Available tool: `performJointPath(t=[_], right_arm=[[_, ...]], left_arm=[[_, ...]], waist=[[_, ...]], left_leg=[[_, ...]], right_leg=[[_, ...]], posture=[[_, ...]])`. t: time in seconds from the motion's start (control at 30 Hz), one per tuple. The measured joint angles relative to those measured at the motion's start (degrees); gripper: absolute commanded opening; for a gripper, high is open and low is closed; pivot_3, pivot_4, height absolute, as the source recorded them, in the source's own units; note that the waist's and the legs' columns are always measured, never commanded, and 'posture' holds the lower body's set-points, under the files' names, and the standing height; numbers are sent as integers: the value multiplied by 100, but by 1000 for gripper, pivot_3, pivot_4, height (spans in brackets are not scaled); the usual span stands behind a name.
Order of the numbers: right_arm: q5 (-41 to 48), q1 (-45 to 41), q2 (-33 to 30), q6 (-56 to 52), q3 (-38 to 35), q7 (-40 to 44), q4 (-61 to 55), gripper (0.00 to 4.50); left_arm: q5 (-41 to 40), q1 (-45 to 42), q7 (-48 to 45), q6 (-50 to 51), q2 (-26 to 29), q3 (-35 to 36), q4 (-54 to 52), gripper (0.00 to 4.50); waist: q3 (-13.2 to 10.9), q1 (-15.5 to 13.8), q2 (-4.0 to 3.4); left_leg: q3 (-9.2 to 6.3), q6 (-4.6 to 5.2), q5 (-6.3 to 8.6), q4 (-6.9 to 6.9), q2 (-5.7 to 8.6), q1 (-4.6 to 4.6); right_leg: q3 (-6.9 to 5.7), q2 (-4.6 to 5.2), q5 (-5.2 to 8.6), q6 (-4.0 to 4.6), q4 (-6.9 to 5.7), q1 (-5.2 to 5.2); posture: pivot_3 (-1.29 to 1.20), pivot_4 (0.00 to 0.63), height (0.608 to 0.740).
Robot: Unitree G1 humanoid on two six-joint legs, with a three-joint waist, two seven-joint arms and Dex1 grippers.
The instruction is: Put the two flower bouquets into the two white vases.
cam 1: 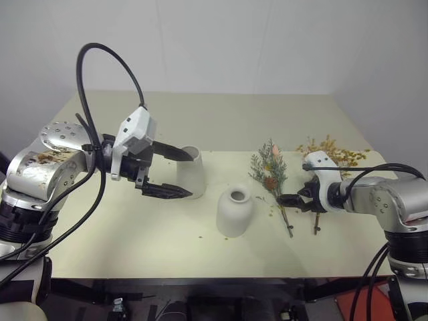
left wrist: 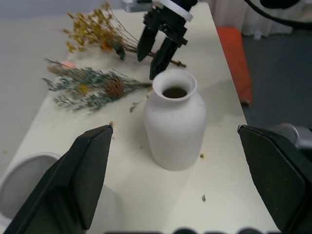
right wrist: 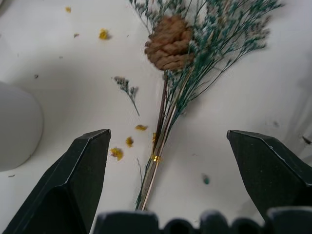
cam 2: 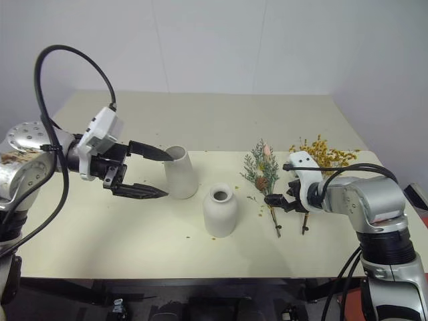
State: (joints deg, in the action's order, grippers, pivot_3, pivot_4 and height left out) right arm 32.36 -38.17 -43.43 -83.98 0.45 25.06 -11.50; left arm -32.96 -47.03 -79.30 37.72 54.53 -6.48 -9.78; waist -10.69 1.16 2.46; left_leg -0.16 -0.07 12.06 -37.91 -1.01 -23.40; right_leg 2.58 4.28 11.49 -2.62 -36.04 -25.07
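On table (cam 1: pixel 134 234): tall vase (cam 1: pixel 190 172) and short vase (cam 1: pixel 235 211) hold nothing; left gripper (cam 1: pixel 172 172), right gripper (cam 1: pixel 289 200) spread wide, unladen.

table (cam 1: pixel 134 234): pale cream top, far half a separate panel with a seam across the middle
debris (right wrist: pixel 116 153): small yellow crumbs scattered on the table surface
wall (cam 1: pixel 267 40): plain white, behind the table
floor (left wrist: pixel 278 73): grey
orange item (left wrist: pixel 235 53): on the floor beside the table edge
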Motion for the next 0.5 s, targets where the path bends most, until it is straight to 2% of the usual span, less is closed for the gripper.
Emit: performJointPath(t=[0.47, 0.5], right_arm=[[-682, -511, 548, 476, 757, 64, 1175, 4500], [-722, -563, 601, 532, 785, 93, 1329, 4319]], left_arm=[[291, 203, -36, -161, -112, -145, -89, 4471], [354, 251, -6, -169, -111, -145, -94, 4491]], waist=[[0, 79, 0], [0, 93, 0]], left_leg=[[0, 0, 0, 0, 0, -4], [-1, 0, 0, 0, 0, -4]], right_leg=[[1, 0, -5, 8, 0, -3], [1, 0, -8, 11, 0, -3]], posture=[[0, 150, 740], [0, 150, 740]])
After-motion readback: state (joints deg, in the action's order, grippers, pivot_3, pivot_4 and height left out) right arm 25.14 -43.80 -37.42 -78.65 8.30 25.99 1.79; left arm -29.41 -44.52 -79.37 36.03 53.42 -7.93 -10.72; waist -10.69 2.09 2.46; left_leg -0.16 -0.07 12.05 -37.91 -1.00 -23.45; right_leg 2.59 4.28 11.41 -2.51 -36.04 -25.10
